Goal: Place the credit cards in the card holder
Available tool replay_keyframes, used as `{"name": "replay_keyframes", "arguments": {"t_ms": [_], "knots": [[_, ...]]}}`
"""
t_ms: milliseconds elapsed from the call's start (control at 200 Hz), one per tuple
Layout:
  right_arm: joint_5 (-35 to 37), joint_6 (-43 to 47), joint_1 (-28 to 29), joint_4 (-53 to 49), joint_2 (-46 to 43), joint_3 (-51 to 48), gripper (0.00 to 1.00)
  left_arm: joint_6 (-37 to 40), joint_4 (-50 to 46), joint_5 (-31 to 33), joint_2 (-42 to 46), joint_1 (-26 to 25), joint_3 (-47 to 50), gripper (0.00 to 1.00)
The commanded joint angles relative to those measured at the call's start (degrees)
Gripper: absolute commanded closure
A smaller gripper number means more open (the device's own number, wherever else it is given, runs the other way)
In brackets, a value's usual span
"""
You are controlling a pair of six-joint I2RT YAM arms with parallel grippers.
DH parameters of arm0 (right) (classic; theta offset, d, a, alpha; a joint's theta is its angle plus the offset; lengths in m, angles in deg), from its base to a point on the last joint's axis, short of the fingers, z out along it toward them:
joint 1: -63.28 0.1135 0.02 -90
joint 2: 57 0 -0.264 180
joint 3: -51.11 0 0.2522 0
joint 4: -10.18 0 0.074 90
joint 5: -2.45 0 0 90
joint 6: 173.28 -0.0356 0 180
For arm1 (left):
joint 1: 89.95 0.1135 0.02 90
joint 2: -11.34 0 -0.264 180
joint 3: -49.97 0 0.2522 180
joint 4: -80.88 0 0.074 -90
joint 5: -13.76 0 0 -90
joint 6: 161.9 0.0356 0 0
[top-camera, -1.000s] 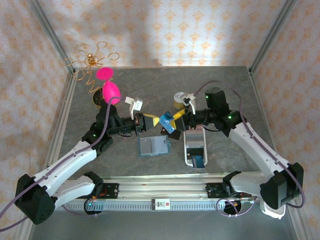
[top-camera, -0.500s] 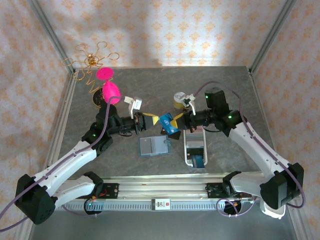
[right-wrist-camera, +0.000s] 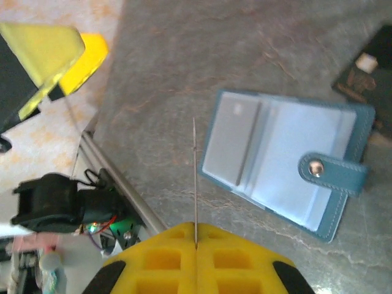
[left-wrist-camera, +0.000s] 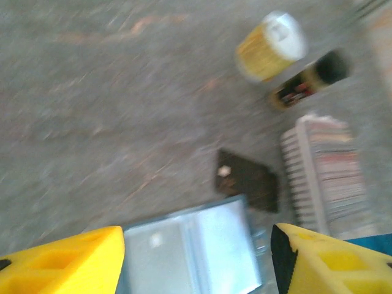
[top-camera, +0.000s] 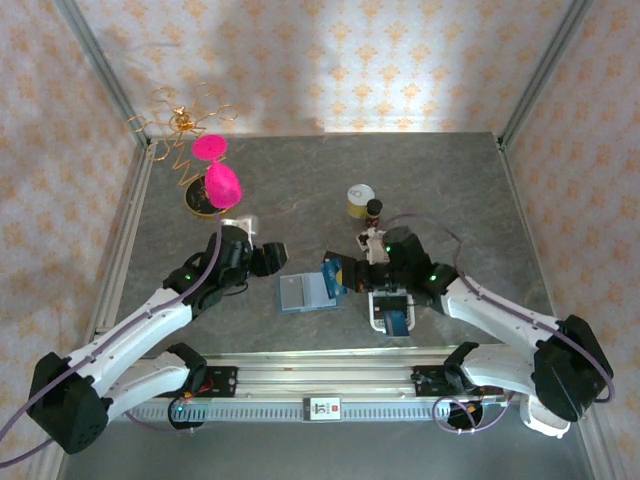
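The teal card holder (top-camera: 306, 292) lies open and flat on the table, its snap tab (right-wrist-camera: 332, 172) to one side and a grey card (right-wrist-camera: 229, 142) in a pocket. My right gripper (top-camera: 347, 275) hovers at the holder's right edge, shut on a blue credit card (top-camera: 332, 272). The right wrist view shows that card edge-on (right-wrist-camera: 195, 177), sticking out from the shut right gripper (right-wrist-camera: 196, 229). My left gripper (top-camera: 272, 260) is at the holder's upper left, open with nothing in it. In its own view the left gripper (left-wrist-camera: 196, 263) straddles the holder (left-wrist-camera: 202, 251). A dark card (left-wrist-camera: 246, 181) lies beside the holder.
A white slotted tray (top-camera: 375, 318) with more cards stands right of the holder. A yellow can (top-camera: 359, 200) and a small dark bottle (top-camera: 374, 209) stand behind it. A pink object (top-camera: 218, 182), a gold wire stand (top-camera: 185, 125) and a tin are at back left.
The left gripper let go of the blue card, opened and drew back to the left. The right gripper shut on the card and carried it down toward the open holder.
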Motion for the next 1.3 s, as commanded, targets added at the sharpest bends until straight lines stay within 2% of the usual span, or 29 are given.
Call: {"name": "replay_keyframes", "arguments": {"t_ms": [0, 155, 400, 726, 951, 1296], "knots": [[10.93, -13.00, 4.52, 14.08, 2.26, -2.33, 1.00, -3.12, -4.20, 1.30, -1.56, -0.04, 3.18, 0.35], [16.37, -15.76, 9.44, 18.70, 10.59, -1.11, 1.00, -4.00, -1.78, 0.66, -6.32, -2.78, 5.27, 0.37], [19.36, -15.81, 11.23, 20.07, 19.88, 2.63, 1.00, -3.95, 0.88, 0.84, -14.13, -6.38, 5.27, 0.38], [20.02, -13.46, 11.23, 19.42, 25.08, 4.63, 1.00, -3.08, 3.02, 0.19, -19.22, -7.57, 4.65, 0.38], [19.67, -12.97, 11.23, 19.48, 26.62, 4.52, 1.00, -2.86, 4.28, -0.17, -21.29, -7.84, 5.26, 0.44], [17.94, -14.35, 11.23, 22.11, 27.93, 3.92, 1.00, -2.33, 5.08, -0.11, -23.88, -8.01, 6.67, 0.60]]}}
